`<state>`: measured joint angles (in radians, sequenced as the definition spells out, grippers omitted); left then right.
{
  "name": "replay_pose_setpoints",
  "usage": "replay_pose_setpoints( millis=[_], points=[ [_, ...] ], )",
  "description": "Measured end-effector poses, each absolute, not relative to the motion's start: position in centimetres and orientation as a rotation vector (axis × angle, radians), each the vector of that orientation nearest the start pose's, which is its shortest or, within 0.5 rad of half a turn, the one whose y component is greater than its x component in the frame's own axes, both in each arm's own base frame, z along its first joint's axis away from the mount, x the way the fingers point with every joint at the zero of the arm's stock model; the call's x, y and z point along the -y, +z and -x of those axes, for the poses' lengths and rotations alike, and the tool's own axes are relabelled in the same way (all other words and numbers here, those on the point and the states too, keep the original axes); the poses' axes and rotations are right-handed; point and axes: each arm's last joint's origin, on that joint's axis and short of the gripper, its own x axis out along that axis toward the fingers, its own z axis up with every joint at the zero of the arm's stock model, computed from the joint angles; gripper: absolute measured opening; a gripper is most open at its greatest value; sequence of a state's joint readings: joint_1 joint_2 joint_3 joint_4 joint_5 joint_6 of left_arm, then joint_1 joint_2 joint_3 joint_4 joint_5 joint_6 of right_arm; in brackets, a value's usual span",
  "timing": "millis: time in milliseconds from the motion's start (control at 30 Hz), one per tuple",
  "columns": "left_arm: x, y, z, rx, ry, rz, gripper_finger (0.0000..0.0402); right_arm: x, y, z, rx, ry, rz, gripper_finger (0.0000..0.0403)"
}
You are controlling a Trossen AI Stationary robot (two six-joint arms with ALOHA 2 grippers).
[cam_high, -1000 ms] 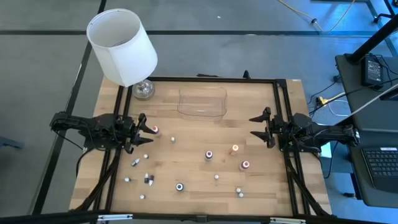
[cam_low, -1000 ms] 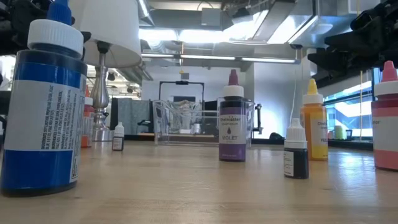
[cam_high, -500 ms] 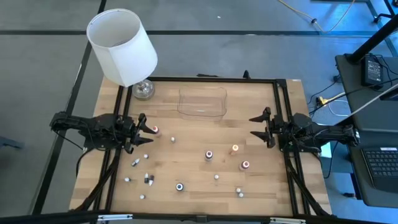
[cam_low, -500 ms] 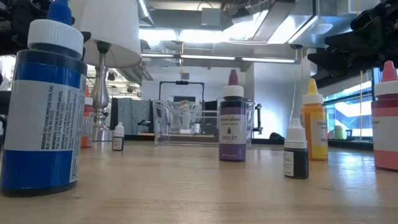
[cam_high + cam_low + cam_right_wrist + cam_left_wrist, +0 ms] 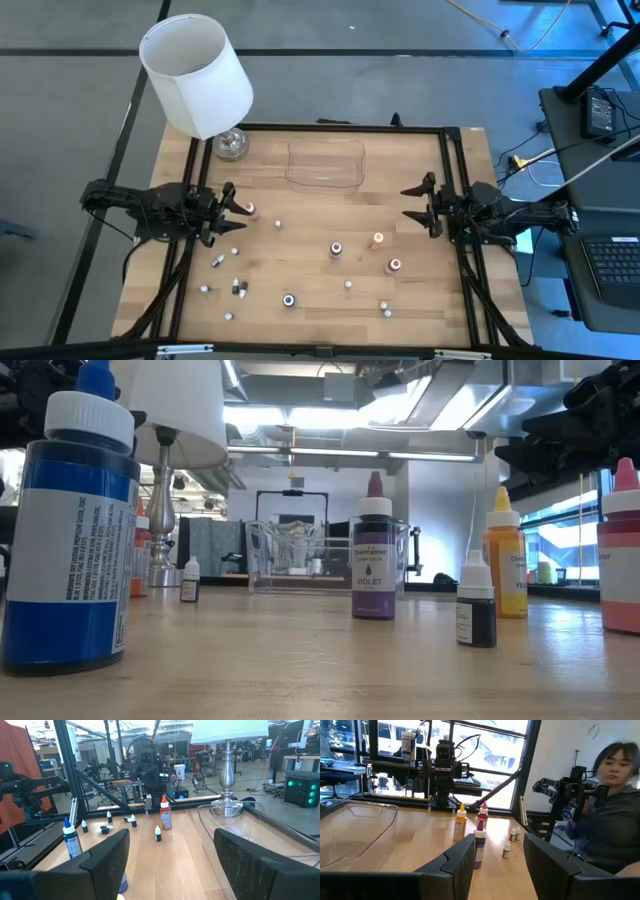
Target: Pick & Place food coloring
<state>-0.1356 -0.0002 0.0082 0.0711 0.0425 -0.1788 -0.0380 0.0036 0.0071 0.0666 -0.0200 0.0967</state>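
Note:
Several tiny food coloring bottles stand scattered on the wooden table: a red one, a violet one, an orange one, another red one, a blue one and small whitish ones. My left gripper is open at the table's left side, just left of the first red bottle, and touches nothing. My right gripper is open at the right side and empty. The low view shows the blue, violet and orange bottles upright.
A shallow clear tray lies at the table's far middle. A white-shaded lamp stands at the far left corner. A black frame edges the table. A person sits beyond the table's near side.

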Motion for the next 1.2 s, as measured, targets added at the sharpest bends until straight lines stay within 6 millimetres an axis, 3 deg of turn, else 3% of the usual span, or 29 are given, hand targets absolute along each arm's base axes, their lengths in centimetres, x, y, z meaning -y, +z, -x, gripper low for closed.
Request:
replay_pose_setpoints(
  millis=[1200],
  points=[
    [1.43, 17.32, -9.58, 0.063, -0.185, 0.182, 0.0163, 0.31, 17.39, -9.7, 0.09, -0.014, -0.094, 0.0293]
  ],
)
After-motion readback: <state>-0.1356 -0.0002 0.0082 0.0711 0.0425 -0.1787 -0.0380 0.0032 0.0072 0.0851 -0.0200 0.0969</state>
